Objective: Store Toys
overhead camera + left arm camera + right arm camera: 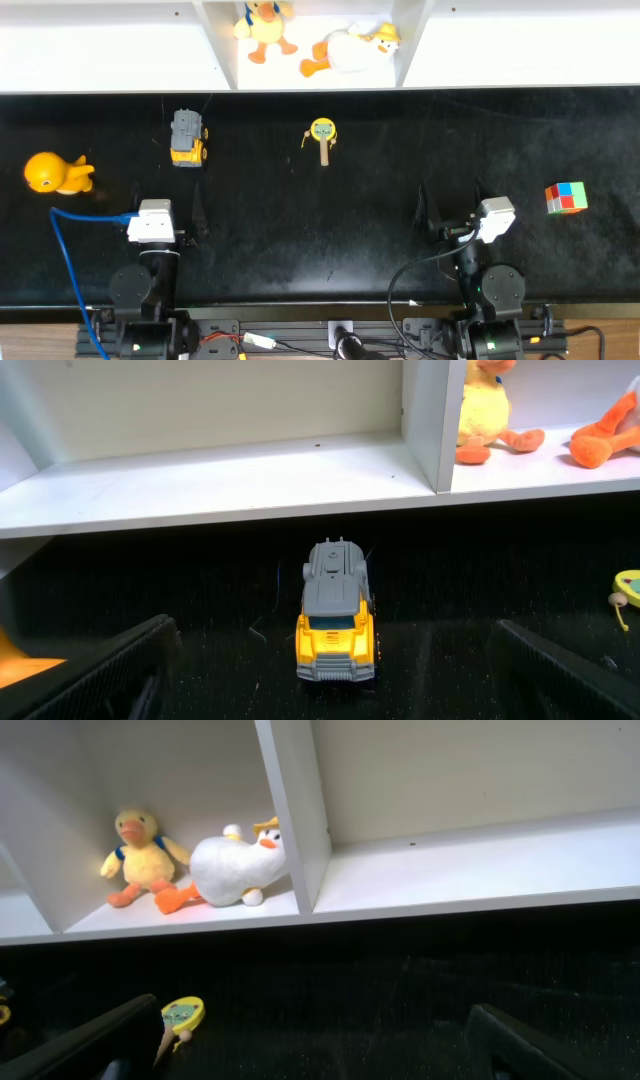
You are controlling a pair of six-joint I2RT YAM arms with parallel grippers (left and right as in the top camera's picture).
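Note:
A yellow-and-grey toy truck (pixel 187 138) stands on the black table just ahead of my left gripper (pixel 168 207), which is open; the truck (pixel 337 625) sits between and beyond its spread fingers (pixel 110 670). An orange duck toy (pixel 58 173) lies at the far left. A yellow rattle (pixel 323 138) lies mid-table and shows beside one finger (pixel 95 1040) of my right gripper (pixel 450 207), open and holding nothing. A colour cube (pixel 565 198) sits at the right. A yellow plush duck (pixel 265 25) and a white plush duck (pixel 352 48) rest in the middle shelf compartment.
The white shelf (pixel 110 75) runs along the table's far edge, its compartments split by upright dividers (pixel 295 820). A blue cable (pixel 70 225) loops beside the left arm. Bare black table lies between the two arms.

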